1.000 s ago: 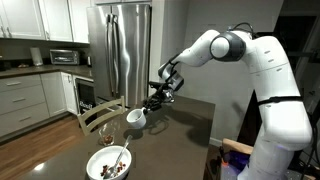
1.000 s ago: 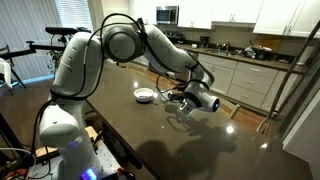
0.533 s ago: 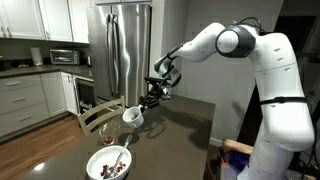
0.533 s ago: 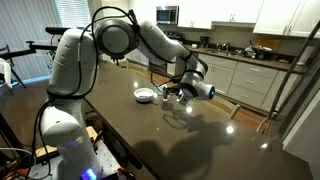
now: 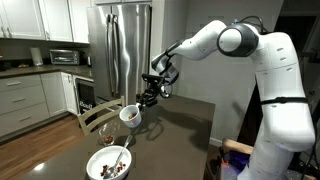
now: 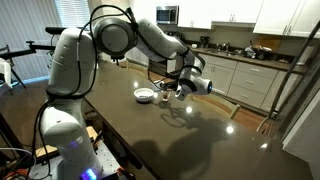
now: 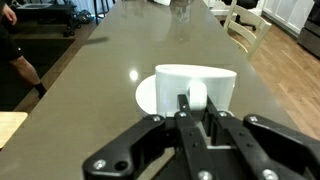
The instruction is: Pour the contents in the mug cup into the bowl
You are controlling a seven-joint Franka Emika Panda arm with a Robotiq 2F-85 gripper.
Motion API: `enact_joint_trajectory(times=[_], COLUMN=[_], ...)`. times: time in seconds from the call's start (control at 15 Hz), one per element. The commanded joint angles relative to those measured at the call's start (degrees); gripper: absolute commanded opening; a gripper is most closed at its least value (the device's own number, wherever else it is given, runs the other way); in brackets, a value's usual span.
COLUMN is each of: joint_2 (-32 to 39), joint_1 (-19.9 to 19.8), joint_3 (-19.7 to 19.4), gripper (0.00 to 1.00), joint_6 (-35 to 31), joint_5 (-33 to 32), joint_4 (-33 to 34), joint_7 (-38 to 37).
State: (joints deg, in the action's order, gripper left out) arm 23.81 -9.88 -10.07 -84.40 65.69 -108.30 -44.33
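**A:** Mug (image 5: 129, 114) first: where is it, and what has hold of it?

**B:** It hangs clear of the table (image 5: 185, 125), carried by the gripper (image 5: 143, 103). The wrist view shows the jaws pinching the handle (image 7: 196, 96) from both sides, with the mug's body out in front of them.

**A:** Why the handle and not the rim?

**B:** My guess is that a grip there leaves the mouth free. A roll of the wrist can then tip the mug with no finger in the path of whatever falls out.

**A:** And the bowl (image 5: 108, 163)?

**B:** It sits on the table nearer the camera in an exterior view, with a spoon (image 5: 121, 155) leaning out and dark bits (image 5: 110, 169) lying in it. The mug is short of the bowl, not above it, and looks close to upright.

**A:** Is there anything in the mug?

**B:** Yes, dark bits, because an exterior view looks into its mouth.

**A:** So how far along is the job?

**B:** I judge it to be the carrying stage: the mug is lifted and the pour has not begun. The mouth needs to come over the bowl before any tilt, on the side away from the spoon.

**A:** What are the risks?

**B:** If it tips too soon, bits scatter across the table. A pinch on a thin handle might also let the mug swing as it turns.
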Motion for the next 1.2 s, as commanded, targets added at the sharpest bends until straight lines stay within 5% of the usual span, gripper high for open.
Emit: enact_joint_trajectory(times=[0.0,1.13], joint_2=[0.33,4.28], joint_1=[0.67,8.22], joint_3=[0.63,4.34], gripper=[0.04,0.04], joint_6=[2.16,-2.07], joint_5=[-1.24,-2.94], joint_4=[1.45,2.74], joint_7=[2.86,12.56])
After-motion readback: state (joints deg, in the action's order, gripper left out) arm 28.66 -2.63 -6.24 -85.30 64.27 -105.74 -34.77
